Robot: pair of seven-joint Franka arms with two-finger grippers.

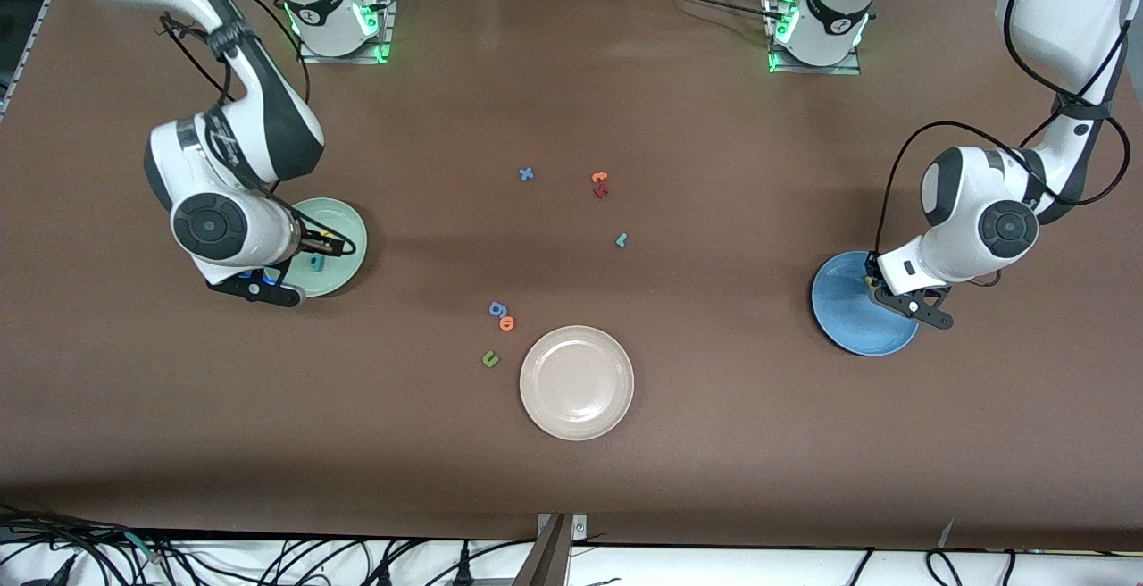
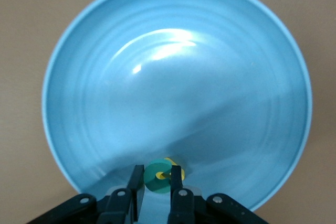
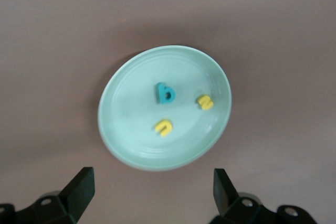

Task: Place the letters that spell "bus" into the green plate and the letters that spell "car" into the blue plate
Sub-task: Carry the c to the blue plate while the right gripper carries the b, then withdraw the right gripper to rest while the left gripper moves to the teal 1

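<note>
The green plate [image 3: 121, 129] holds a teal "b" [image 3: 165, 93], a yellow "u" [image 3: 164, 127] and a yellow "s" [image 3: 205, 102]. My right gripper [image 3: 153, 182] hangs open and empty over the table at that plate's rim. At the left arm's end, my left gripper [image 2: 156, 174] is low over the blue plate [image 2: 173, 77] and shut on the teal "c" [image 2: 155, 179]. A yellow letter [image 2: 177, 172] lies in the plate just under it. The thin teal "r" [image 1: 621, 239] lies on the table's middle.
A beige plate [image 1: 577, 382] stands nearest the front camera. Beside it lie a blue "g" [image 1: 496, 308], an orange "o" [image 1: 507, 323] and a light green "u" [image 1: 489, 358]. Farther off lie a blue "x" [image 1: 526, 174], an orange "t" [image 1: 599, 178] and a dark red letter [image 1: 601, 192].
</note>
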